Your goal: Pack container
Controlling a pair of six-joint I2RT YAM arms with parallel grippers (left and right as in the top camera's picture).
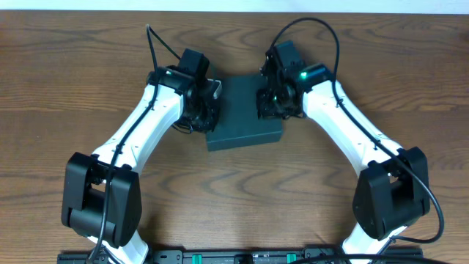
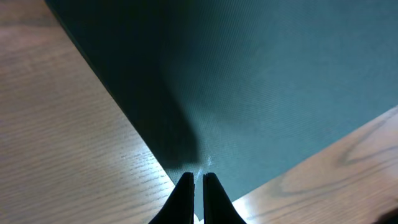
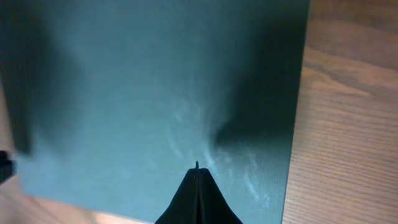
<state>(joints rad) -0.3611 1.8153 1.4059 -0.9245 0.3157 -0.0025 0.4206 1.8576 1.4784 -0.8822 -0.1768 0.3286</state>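
left pincer (image 2: 198,178) nearly pressed together at container (image 2: 261,81) edge | right pincer (image 3: 197,169) pressed together near opposite edge

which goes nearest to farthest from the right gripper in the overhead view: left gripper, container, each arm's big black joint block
1. container, directly under the right gripper
2. left gripper, at the container's other side
3. right arm's black joint block, lower right
4. left arm's black joint block, lower left

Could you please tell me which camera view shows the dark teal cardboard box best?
The overhead view: the dark teal cardboard box shows nearly whole there, between both arms. Each wrist view shows only a close-up stretch of its top surface and a couple of edges.
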